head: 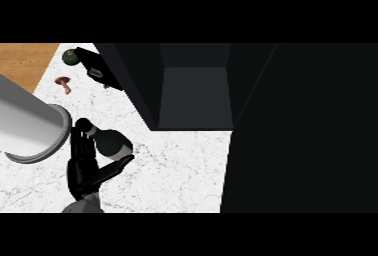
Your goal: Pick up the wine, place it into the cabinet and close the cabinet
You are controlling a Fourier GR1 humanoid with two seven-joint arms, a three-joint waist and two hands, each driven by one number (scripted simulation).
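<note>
Head view, single frame. The wine bottle sits on the white marbled table at left of centre, its dark neck pointing to the upper left. It is outside the cabinet, which stands open at top centre with a dark grey interior. A large black panel, apparently the cabinet door, fills the right side of the frame.

One black hand enters from the lower left edge. Its fingers extend straight up along the left side of the bottle, and the thumb runs beneath the bottle's lower right. The hand cups the bottle without curling round it: released, not grasping. Which arm it belongs to cannot be told with certainty; by position it reads as the left.

A grey cylinder occupies the left edge, touching or overlapping the fingers' tips. In the upper left lie a small brown mushroom-like item and a dark green object beside the cabinet's left wall. A wooden surface shows in the corner.
</note>
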